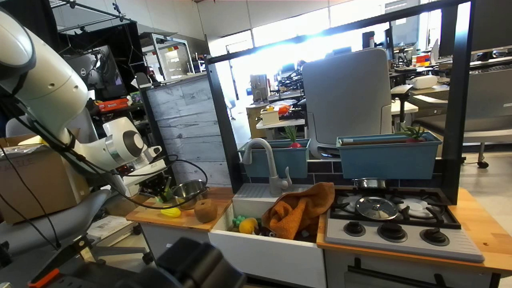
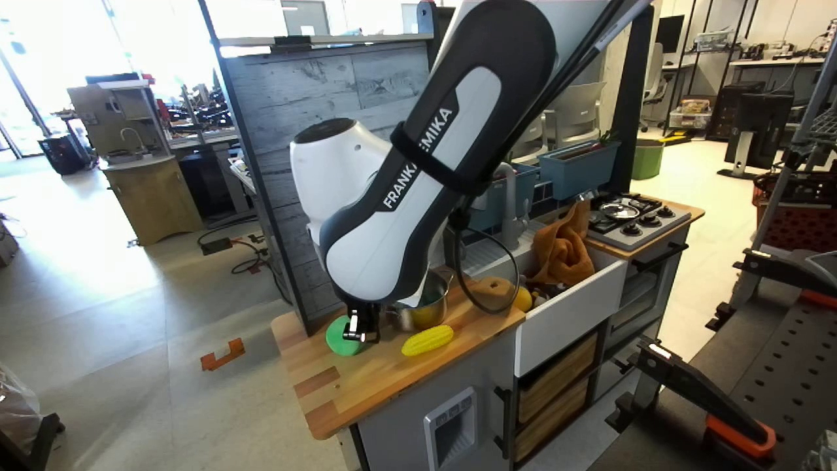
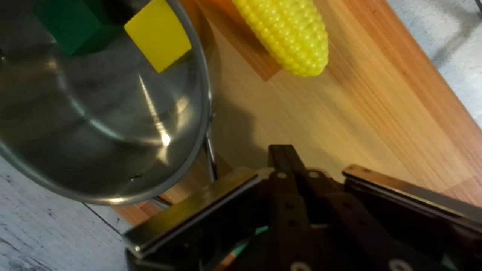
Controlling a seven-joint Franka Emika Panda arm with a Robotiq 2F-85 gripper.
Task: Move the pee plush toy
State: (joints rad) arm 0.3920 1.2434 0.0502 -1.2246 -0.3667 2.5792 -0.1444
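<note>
The bright green rounded plush toy [image 2: 339,338] lies at the far end of the wooden counter [image 2: 366,376]. Only small green slivers of it [image 3: 241,247] show past the gripper's links in the wrist view. It is mostly hidden behind the gripper in an exterior view [image 1: 164,195]. My gripper [image 2: 361,335] is low over the counter, beside and partly in front of the toy. I cannot tell whether it touches the toy. In the wrist view the gripper's fingertips [image 3: 283,152] are together, with nothing visible between them.
A steel pot [image 3: 180,177] with a yellow block [image 3: 160,35] and a green block [image 3: 73,28] stands beside the gripper. A yellow corn cob [image 2: 427,341] lies near the front edge. A brown round item [image 1: 205,211] is near the sink, which holds an orange cloth [image 1: 298,210].
</note>
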